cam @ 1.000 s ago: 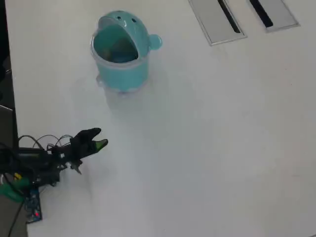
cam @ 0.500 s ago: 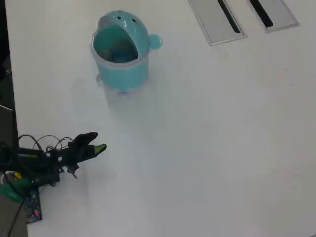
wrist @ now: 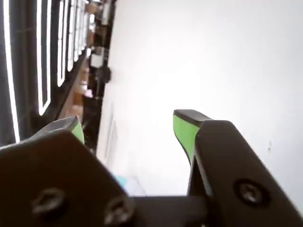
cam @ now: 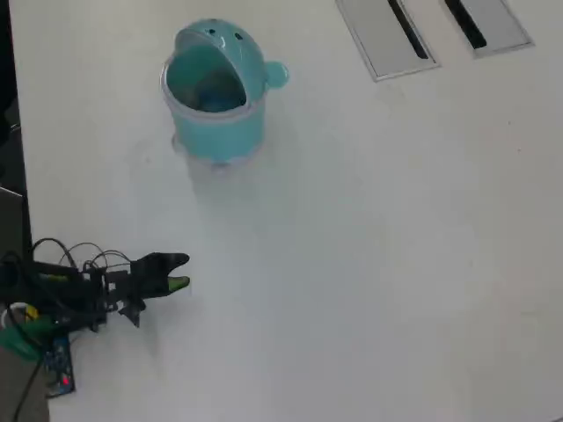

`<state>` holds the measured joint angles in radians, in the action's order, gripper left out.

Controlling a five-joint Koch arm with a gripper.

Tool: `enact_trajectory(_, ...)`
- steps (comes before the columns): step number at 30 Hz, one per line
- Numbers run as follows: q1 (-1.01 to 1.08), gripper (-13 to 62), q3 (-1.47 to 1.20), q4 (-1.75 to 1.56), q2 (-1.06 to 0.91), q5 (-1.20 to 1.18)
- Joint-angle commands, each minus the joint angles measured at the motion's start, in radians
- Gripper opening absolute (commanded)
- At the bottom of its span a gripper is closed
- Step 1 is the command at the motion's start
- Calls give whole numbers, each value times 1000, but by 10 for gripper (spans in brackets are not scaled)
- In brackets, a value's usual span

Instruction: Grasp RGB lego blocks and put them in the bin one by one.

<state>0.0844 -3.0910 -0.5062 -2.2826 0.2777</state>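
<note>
Your gripper (cam: 179, 271), jaws apart and empty, sits well below the bin (cam: 214, 132) in the overhead view; no blocks show on the table (cam: 396, 264).

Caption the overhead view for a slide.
Koch arm's empty gripper hovers near the white table's left edge, apart from the teal bin; no loose blocks visible.

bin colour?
Light teal; the bin shows best in the overhead view.
</note>
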Motion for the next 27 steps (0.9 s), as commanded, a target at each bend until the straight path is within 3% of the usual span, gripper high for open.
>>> enact_trajectory(1, 3, 357, -80, 17, -21, -35)
enact_trajectory(27, -29, 357, -81, 393, -11, -41)
